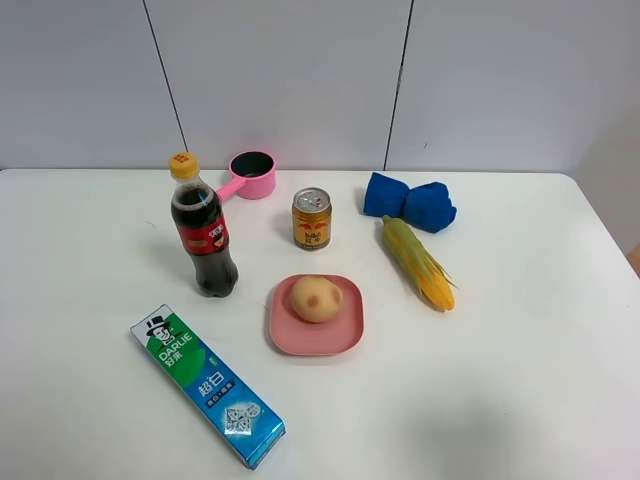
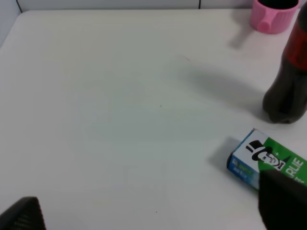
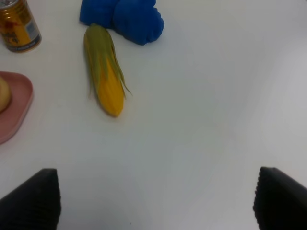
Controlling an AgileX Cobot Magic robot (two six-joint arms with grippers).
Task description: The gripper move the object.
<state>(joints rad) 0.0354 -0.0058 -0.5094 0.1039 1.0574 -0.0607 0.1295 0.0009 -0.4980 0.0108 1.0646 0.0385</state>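
Observation:
The tan-yellow potato [image 1: 316, 298] with reddish spots lies on a pink plate [image 1: 340, 340] at the table's middle. Its edge [image 3: 3, 94] and the plate [image 3: 17, 108] also show in the right wrist view. Neither gripper shows in the exterior high view. In the left wrist view the left gripper [image 2: 151, 211] is open and empty over bare table, with only its two dark fingertips [image 2: 21, 215] showing. In the right wrist view the right gripper [image 3: 156, 201] is open and empty, fingertips [image 3: 33, 199] wide apart, well short of the corn and plate.
A cola bottle [image 1: 203, 230], a pink pot [image 1: 252, 174], a drink can [image 1: 311, 218], a blue cloth [image 1: 410, 202], a corn cob [image 1: 420, 262] and a toothpaste box [image 1: 208, 386] surround the plate. The toothpaste box [image 2: 268, 160] lies beside the left gripper.

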